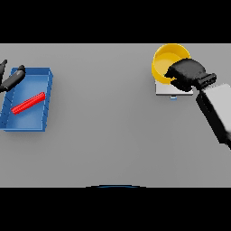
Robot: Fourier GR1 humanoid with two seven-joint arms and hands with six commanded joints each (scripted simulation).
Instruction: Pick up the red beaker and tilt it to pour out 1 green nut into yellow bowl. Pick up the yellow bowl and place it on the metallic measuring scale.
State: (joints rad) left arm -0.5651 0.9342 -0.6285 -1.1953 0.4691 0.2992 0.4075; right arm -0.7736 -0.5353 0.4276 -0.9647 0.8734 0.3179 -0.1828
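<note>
The yellow bowl (168,61) stands at the back right on the metallic scale (173,90), covering most of its plate. My right hand (186,72) is at the bowl's near right rim, with its fingers curled over the rim into the bowl. No nut shows inside the bowl. A long, thin red object (28,103) lies slanted in the blue tray (47,90) at the far left; no upright red beaker is in view. My left hand (12,79) hovers over the tray's back left corner with straight fingers and holds nothing.
The blue tray has raised walls and takes up the table's left edge. The scale sits close to the table's back edge, with a small blue mark on its front.
</note>
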